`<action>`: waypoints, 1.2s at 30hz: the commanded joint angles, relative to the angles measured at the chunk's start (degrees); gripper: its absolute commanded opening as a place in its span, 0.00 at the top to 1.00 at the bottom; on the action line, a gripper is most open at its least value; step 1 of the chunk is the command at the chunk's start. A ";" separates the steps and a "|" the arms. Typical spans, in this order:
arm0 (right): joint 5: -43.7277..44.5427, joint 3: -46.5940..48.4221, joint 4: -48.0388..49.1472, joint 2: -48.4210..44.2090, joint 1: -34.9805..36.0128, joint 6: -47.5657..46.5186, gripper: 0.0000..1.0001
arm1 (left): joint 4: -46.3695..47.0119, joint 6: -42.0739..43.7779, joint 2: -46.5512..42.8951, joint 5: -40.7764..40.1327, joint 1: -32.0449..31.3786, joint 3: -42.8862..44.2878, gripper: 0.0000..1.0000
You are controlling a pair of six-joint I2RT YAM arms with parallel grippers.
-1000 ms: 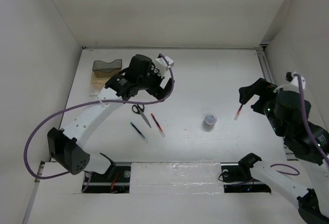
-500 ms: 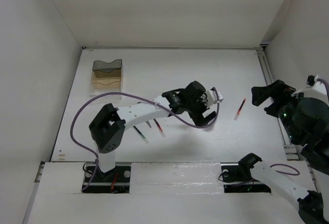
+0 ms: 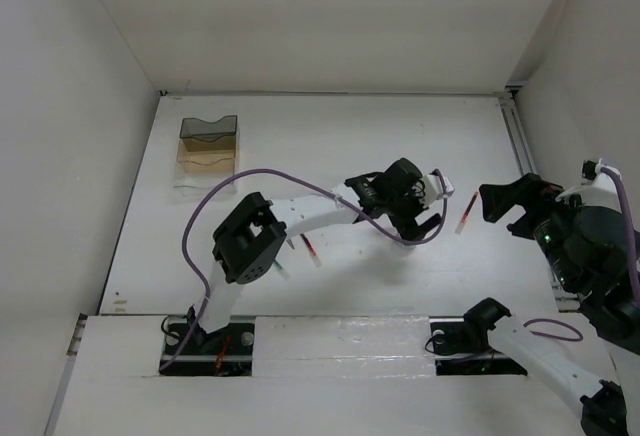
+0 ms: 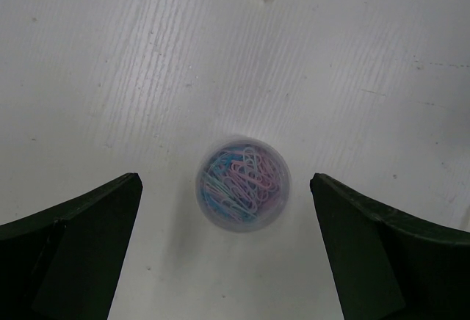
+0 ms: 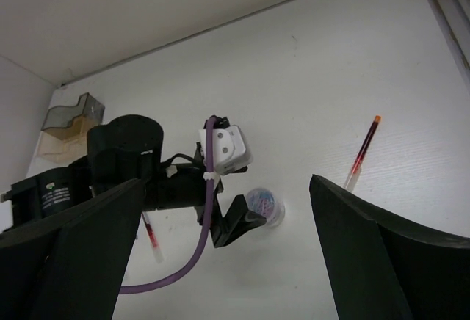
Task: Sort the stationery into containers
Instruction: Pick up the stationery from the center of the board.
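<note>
We see the left gripper (image 4: pixel 224 182) spread wide over the small round clear cylinder filled with pastel paper clips (image 4: pixel 243 185). One black finger stands on either side of it with a clear gap, so it has hold of nothing. The cylinder stands upright on the white table (image 3: pixel 330 136), right of the middle. Near it, between the two grippers, lies a slim red pen with a clear end (image 3: pixel 466 213). The right gripper (image 5: pixel 226 182) hangs over the table's right side, its jaws also wide apart and empty. A second slim red pen (image 3: pixel 310 249) lies nearer the front, partly under the left arm. Beside it we make out only the tip of the slim dark pen (image 3: pixel 283 273). The clear rectangular plastic box with a brownish interior (image 3: pixel 208 126) sits at the far left corner, well apart from all of these.
</note>
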 commanded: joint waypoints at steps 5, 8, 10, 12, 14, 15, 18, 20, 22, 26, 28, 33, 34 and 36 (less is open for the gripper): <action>-1.14 1.18 3.21 -0.17 0.49 -1.77 0.00 | 1.16 -0.66 3.11 -0.22 -0.06 2.79 0.00; -1.14 1.18 3.21 -0.69 0.49 -1.77 0.00 | 1.16 -1.18 3.64 -0.74 -0.06 2.17 0.00; -1.14 1.18 3.21 -0.69 0.49 -1.77 0.00 | 2.04 -1.19 4.17 -0.74 -0.06 0.68 0.00; -1.14 1.18 3.21 -0.69 0.49 -1.77 0.00 | 2.57 -1.19 4.17 -0.74 -0.06 0.07 0.00; -1.14 1.18 3.21 -0.69 0.49 -1.77 0.00 | 2.57 -1.19 4.69 -0.74 -0.06 -0.47 0.00; -1.14 1.18 3.21 -0.69 0.49 -1.77 0.00 | 3.09 -1.19 4.70 -0.74 -0.06 -0.47 0.00; -1.67 1.18 3.21 -0.69 0.49 -1.77 0.00 | 3.10 -1.19 5.39 -0.22 -0.06 -0.99 0.04; -1.67 1.18 3.21 -0.69 0.49 -1.77 0.00 | 2.58 -1.19 6.10 0.40 -0.06 -0.47 0.12; -1.67 1.18 3.21 -0.69 0.49 -1.77 0.00 | 2.57 -1.19 6.63 0.40 -0.06 -0.47 0.17; -2.19 1.71 3.21 -0.69 0.49 -1.77 0.00 | 2.57 -1.19 7.16 -0.12 -0.06 -0.99 0.43; -2.19 1.71 3.21 -0.69 0.49 -2.29 0.00 | 3.10 -1.19 7.16 -0.13 -0.06 -0.99 0.51; -2.19 1.71 3.21 -0.69 0.49 -2.30 0.00 | 3.10 -1.19 7.16 -0.13 -0.06 -0.99 0.70; -2.19 1.71 3.21 -0.69 0.49 -2.30 0.00 | 3.10 -1.19 7.16 -0.13 -0.06 -0.30 0.73; -2.19 1.71 3.21 -0.69 0.49 -2.30 0.00 | 2.31 -0.66 8.21 -0.13 -0.06 0.58 0.83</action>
